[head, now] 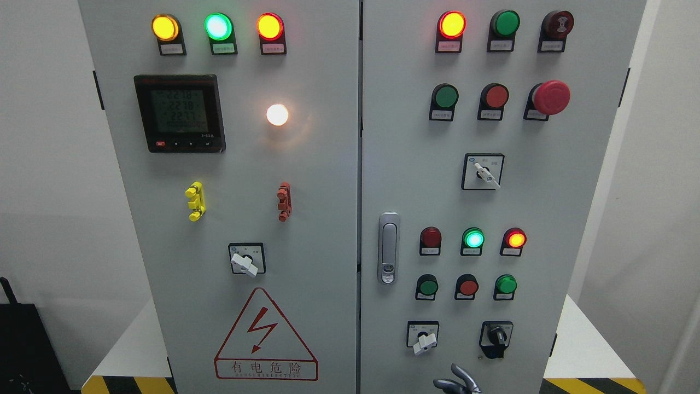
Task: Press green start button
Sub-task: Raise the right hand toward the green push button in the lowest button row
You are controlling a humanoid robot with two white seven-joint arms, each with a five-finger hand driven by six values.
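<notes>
A grey cabinet (328, 164) fills the view, far above and to both sides of the fingers (461, 374). Its left door (317, 235) lies up and left of them. Its right door (552, 230) rises directly above them.

On the left door, a warning sign (265, 339) sits left of the fingers at nearly their level, and a meter (179, 113) is far up and left. A door handle (388, 249) stands up and slightly left of the fingers, by the seam.

A red mushroom button (549, 97) is high up and right. Two rotary switches are the nearest controls: a white switch (422, 336) just up-left and a black switch (496, 335) just up-right.

Above those switches runs a button row with a left green button (427, 286), a red button (468, 286) and a right green button (506, 284). A lit green lamp (473, 238) is over that row. An upper green button (445, 97) is much higher. The labels are too small to read, so I cannot tell which one is start.

The right hand (456, 381) peeks in at the bottom edge, below all the controls and touching none. Only the tips of the fingers show, apart and holding nothing.
</notes>
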